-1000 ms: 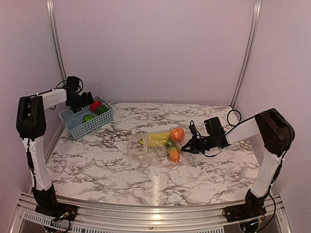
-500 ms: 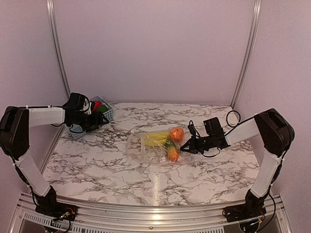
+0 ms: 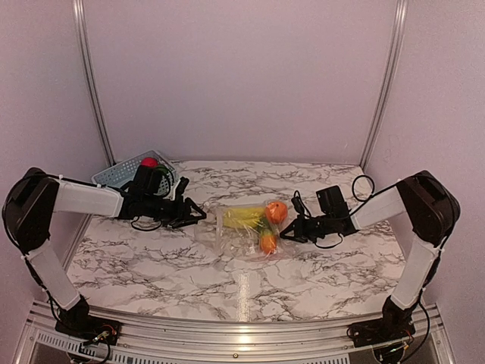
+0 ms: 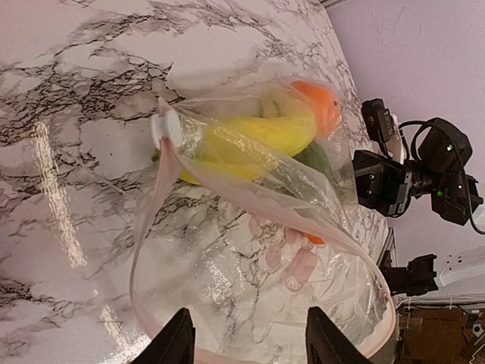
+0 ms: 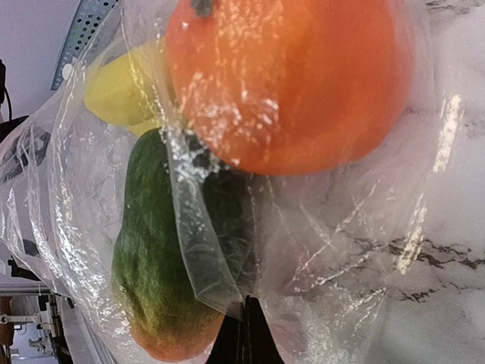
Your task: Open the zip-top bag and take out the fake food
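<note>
The zip-top bag (image 3: 244,230) lies at the middle of the table, its pink-rimmed mouth open towards the left. It holds fake food: a yellow banana (image 3: 242,218), an orange (image 3: 276,210) and a green-and-orange piece (image 3: 268,243). My left gripper (image 3: 195,216) is open just left of the mouth. In the left wrist view its gripper (image 4: 250,345) faces the open bag (image 4: 227,265), with the banana (image 4: 250,140) and orange (image 4: 318,102) beyond. My right gripper (image 3: 286,233) is shut on the bag's right end. In the right wrist view the gripper (image 5: 244,334) pinches the plastic film below the orange (image 5: 288,76) and green piece (image 5: 151,250).
A blue lattice basket (image 3: 115,173) stands at the back left behind my left arm, with a red fruit (image 3: 149,162) in it. The right arm's black cable (image 3: 362,184) loops over the table at the right. A white zip slider (image 4: 164,129) sits at the bag's mouth corner.
My left arm has swung from over the basket rightwards and down to the bag's open mouth. The right gripper has kept its hold on the bag's right end.
</note>
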